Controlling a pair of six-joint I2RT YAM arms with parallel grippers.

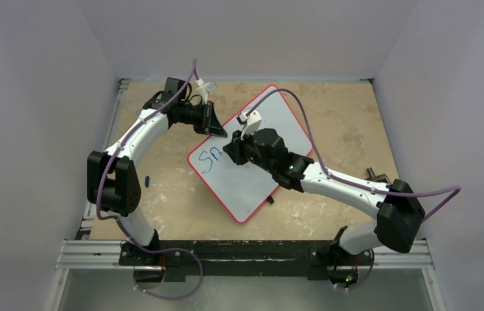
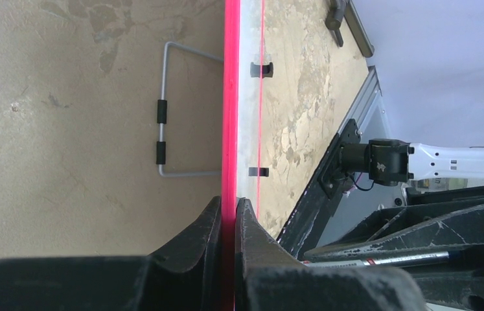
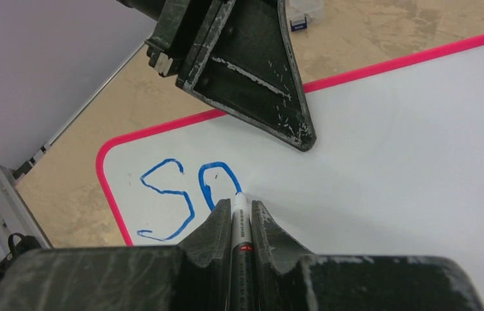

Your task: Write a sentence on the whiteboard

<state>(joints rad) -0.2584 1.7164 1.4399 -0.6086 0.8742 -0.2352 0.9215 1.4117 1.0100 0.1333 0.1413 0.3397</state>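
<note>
Whiteboard [image 1: 242, 188], glossy and red-rimmed, is pinched by left gripper [image 2: 228, 207]; right gripper [image 3: 234, 208] clamps a slim marker [image 3: 240, 227].

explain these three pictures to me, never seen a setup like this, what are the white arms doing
Two robot arms are bolted to a table. The wide picture looks down from above; the other two come from cameras on each wrist. A red-rimmed whiteboard is held up above the table. The left arm's fingers pinch its rim, probably steadying it. The right arm's fingers hold a marker, its tip on the board beside the first blue letters.
</note>
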